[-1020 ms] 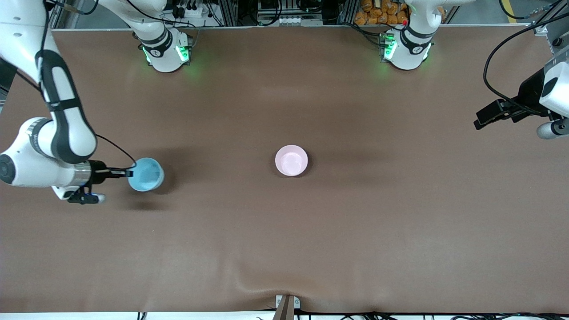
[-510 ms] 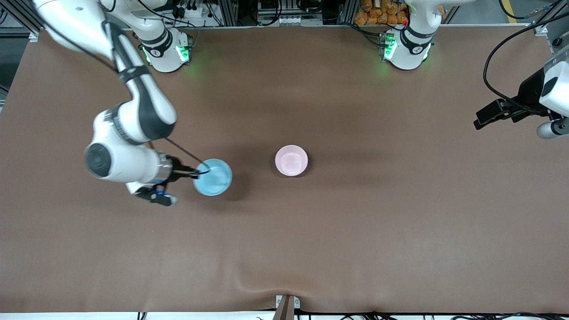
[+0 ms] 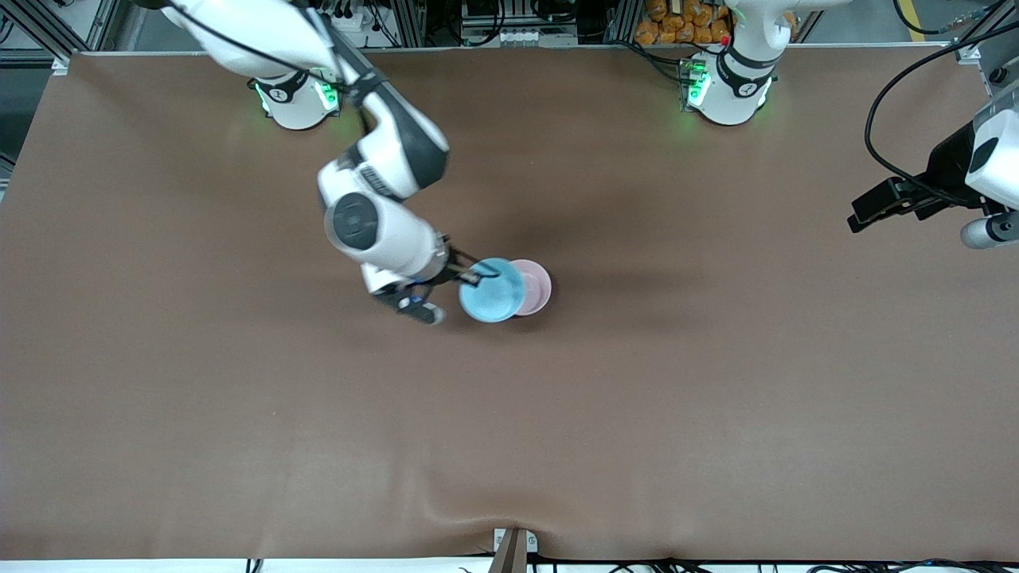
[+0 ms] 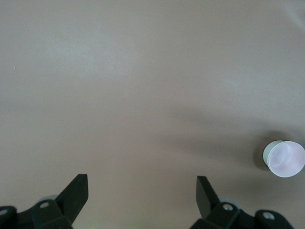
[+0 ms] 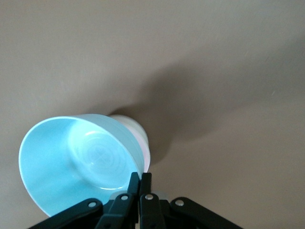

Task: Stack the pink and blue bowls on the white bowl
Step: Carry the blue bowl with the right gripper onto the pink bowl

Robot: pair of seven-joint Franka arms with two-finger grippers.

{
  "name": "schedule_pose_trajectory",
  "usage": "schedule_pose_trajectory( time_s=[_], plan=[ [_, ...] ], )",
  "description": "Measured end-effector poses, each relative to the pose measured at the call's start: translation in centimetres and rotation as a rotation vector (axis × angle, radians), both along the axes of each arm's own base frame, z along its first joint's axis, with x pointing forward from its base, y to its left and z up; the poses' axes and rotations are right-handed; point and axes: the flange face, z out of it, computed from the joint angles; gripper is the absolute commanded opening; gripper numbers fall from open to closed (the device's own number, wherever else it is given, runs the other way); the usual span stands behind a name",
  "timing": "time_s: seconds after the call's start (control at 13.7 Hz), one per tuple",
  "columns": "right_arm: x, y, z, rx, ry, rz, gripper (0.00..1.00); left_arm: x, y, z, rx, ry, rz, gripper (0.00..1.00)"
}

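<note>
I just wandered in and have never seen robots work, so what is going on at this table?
Two robot arms share a brown table. The right gripper is shut on the rim of a blue bowl, holding it in the air partly over a pink bowl that stands near the middle of the table. A white bowl shows beneath the pink one in the right wrist view, so the pink one seems already stacked. The left gripper waits, open, over its own end of the table.
</note>
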Motion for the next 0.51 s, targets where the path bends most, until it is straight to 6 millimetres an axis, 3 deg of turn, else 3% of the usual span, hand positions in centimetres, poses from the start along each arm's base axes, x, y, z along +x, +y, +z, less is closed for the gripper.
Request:
schedule_pose_trajectory(
  time_s=[0.29, 0.51],
  plan=[
    [-2.7, 2.9, -2.0, -0.001, -0.01, -0.033, 0.0, 0.0, 0.0, 0.0, 0.0, 0.0, 0.0, 1.0],
    [-3.1, 3.3, -4.4, 0.003, -0.021, -0.049, 0.0, 0.0, 0.0, 0.0, 0.0, -0.002, 0.0, 1.0]
  ],
)
